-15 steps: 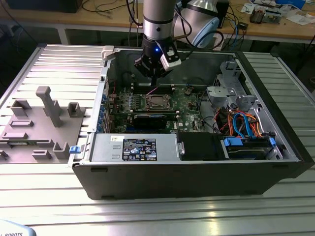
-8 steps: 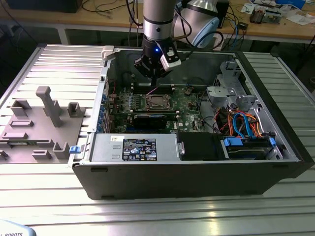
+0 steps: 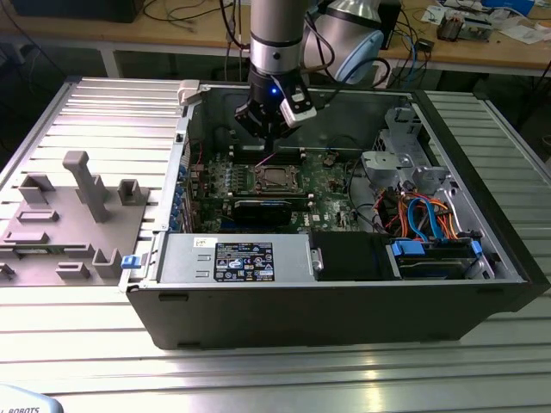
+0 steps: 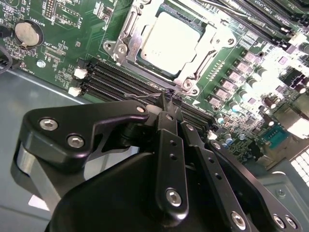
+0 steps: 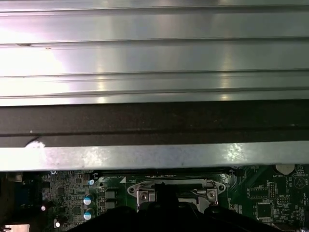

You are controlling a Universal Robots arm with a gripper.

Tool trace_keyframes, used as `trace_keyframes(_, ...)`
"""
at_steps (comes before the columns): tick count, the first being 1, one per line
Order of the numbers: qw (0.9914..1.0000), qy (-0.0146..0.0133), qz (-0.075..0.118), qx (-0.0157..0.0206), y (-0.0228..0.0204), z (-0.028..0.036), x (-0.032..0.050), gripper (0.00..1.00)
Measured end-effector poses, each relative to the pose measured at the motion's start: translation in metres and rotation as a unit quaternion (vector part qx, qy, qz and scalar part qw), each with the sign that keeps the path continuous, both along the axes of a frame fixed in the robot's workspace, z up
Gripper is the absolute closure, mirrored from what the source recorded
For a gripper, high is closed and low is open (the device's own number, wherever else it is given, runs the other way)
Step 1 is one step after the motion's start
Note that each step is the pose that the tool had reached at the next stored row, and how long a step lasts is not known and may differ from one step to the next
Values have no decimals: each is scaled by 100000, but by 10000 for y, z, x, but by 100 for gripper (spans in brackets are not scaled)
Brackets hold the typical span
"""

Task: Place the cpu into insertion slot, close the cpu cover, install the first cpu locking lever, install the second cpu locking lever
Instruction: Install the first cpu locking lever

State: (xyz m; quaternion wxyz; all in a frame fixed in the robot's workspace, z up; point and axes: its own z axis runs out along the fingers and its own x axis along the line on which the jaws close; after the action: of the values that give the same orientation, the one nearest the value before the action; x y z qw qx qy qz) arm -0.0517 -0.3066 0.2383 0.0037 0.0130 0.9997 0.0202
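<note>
The motherboard [image 4: 72,43] is green, and the cpu [image 4: 169,41] on it has a dull silver-grey top inside the shiny silvery cpu cover [image 4: 205,55]. Beside that frame run black memory slots [image 4: 120,82] with white end clips. The pincer [image 4: 169,108] is matt black with silver screws. The ribbed worktop [image 3: 86,112] around the black case [image 3: 344,318] is pale grey.

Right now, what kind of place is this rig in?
Likely an electronics lab or workshop. An open PC case lies on a ribbed aluminium table, a grey fixture block stands beside it, and a wooden bench behind carries cables and parts.
</note>
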Motion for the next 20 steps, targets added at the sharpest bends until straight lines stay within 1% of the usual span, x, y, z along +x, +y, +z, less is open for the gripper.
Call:
trace_keyframes(7,100000,0,99,-9,0,-68,0,89)
trace_keyframes(9,99999,-2,383,-52,0,-85,1,89)
trace_keyframes(10,99995,-3,978,-104,0,-98,2,89)
trace_keyframes(12,99993,0,1187,-130,1,-106,6,89)
trace_keyframes(16,99989,-4,1468,-123,39,-121,6,89)
trace_keyframes(18,99974,-5,2275,-126,41,-129,6,89)
trace_keyframes(20,99970,1,2434,-129,44,-139,10,89)
